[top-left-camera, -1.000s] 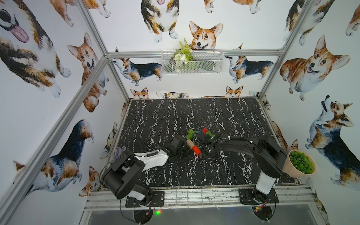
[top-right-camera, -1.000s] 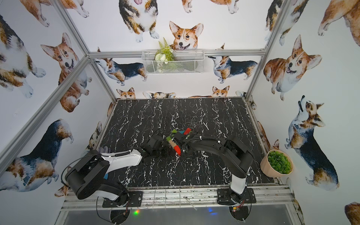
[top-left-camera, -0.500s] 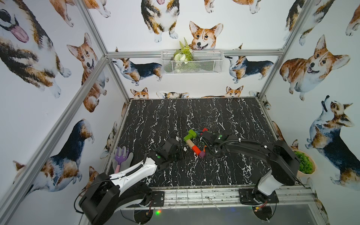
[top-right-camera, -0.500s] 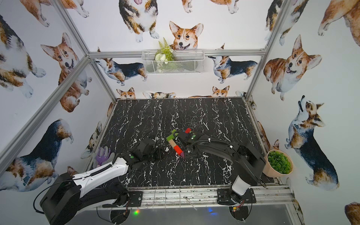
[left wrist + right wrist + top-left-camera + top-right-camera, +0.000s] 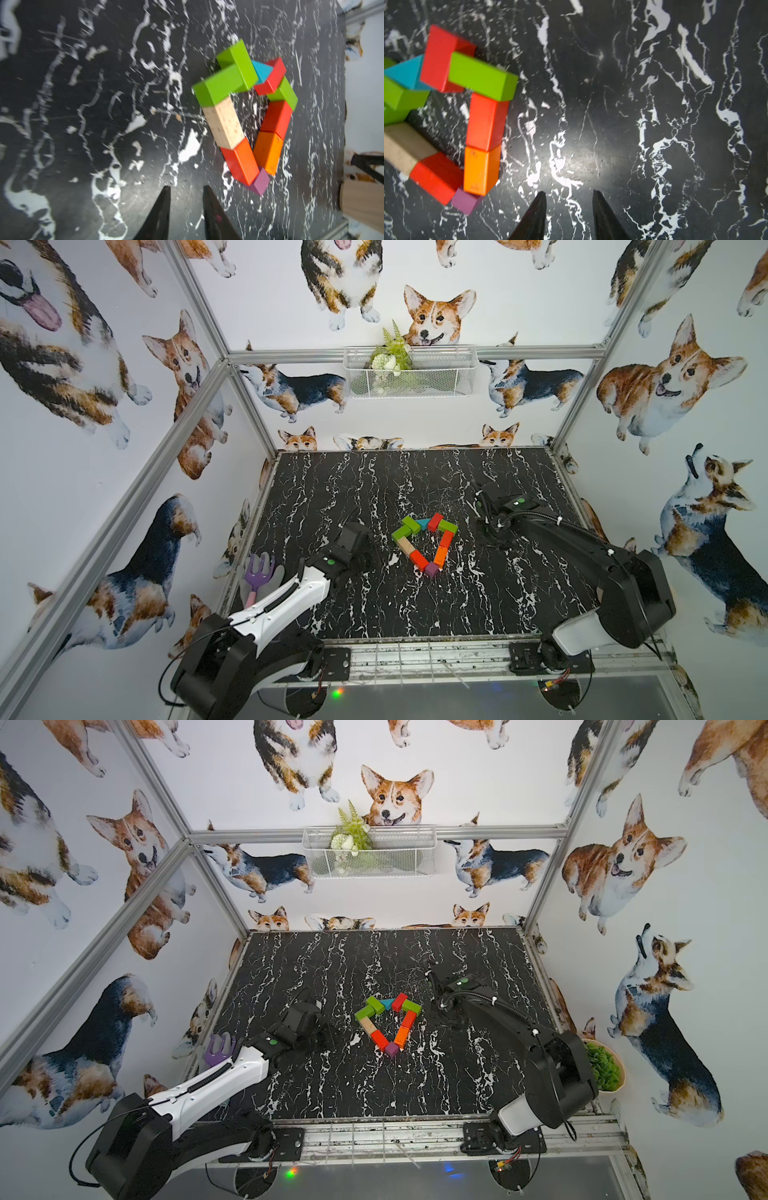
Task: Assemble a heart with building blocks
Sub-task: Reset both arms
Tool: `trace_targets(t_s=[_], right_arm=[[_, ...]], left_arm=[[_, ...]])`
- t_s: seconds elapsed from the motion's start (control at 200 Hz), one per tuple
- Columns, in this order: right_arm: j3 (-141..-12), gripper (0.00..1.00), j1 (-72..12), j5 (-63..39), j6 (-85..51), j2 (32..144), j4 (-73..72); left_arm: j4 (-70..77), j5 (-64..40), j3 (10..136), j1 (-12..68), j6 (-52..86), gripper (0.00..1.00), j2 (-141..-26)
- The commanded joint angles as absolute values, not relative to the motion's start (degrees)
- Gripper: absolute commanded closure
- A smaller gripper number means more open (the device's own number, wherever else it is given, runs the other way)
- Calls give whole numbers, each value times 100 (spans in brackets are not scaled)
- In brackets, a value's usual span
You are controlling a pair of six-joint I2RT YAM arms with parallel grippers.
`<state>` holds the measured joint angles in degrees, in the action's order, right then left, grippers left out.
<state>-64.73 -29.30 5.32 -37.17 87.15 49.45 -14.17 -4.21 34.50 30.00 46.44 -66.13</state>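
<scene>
At the near edge of the bench (image 5: 374,614), the left arm (image 5: 286,601) and the right arm (image 5: 582,547) are rising from a metal rail (image 5: 428,655), one by each near corner. Just inside the left edge a purple toy rake (image 5: 259,572) is lying on the bench. Past the right edge a potted plant (image 5: 602,1067) is standing.

Further in, the left gripper (image 5: 186,187) is hanging over bare bench between the left edge and the centre. Its jaws are standing a narrow gap apart and gripping nothing. It is clear of the building blocks (image 5: 270,149).

The heart (image 5: 407,1019) is lying flat at the centre of the bench as a closed, hollow outline. Its point is facing the near edge, where the purple cube (image 5: 432,569) is touching the near red bar (image 5: 418,559) on the left and the orange bar (image 5: 439,556) on the right. Going farther, the left side is running through the plain-wood bar (image 5: 406,546), the outer green bar (image 5: 401,533) and the inner green bar (image 5: 412,523). The right side is running through the side red bar (image 5: 445,539) and the right green bar (image 5: 448,526). The teal triangle (image 5: 423,523) is filling the notch, wedged between the inner green bar and the far red bar (image 5: 435,521).

The right gripper (image 5: 569,191) is hanging farther back, toward the right edge and apart from the blocks. Its jaws are narrowly parted and empty.

On the far wall a wire basket (image 5: 409,371) is holding a small bouquet.
</scene>
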Motion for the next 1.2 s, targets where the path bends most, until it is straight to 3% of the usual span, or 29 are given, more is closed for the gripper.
trace_targets(t_s=[0.0, 0.155, 0.27, 0.325, 0.601, 0.861, 1.196], right_arm=[[-6660, 63, -2865, 209, -3480, 9026, 4702], [-6704, 65, -2902, 86, -3516, 9264, 4571], [-6819, 60, -2900, 364, -3414, 9171, 4694], [-6937, 55, -2887, 487, -3347, 9139, 4818], [-7788, 11, -3285, 861, -3256, 9806, 5335], [-8550, 9, -4086, 1583, -3815, 10771, 5703], [-8603, 9, -4486, 1558, -4046, 11083, 5691]], left_arm=[[-1808, -682, 3622, 2652, 4422, 69, -6657], [-2011, -804, 3802, 2445, 4219, 69, -6662], [-2233, -917, 3900, 2218, 4034, 66, -6623], [-2320, -1003, 3956, 2080, 3954, 66, -6603], [-2435, -1237, 4092, 1854, 3839, 64, -6539], [-2295, -1361, 3722, 1824, 3867, 64, -6445], [-1889, -1607, 3223, 1797, 3980, 64, -6390]])
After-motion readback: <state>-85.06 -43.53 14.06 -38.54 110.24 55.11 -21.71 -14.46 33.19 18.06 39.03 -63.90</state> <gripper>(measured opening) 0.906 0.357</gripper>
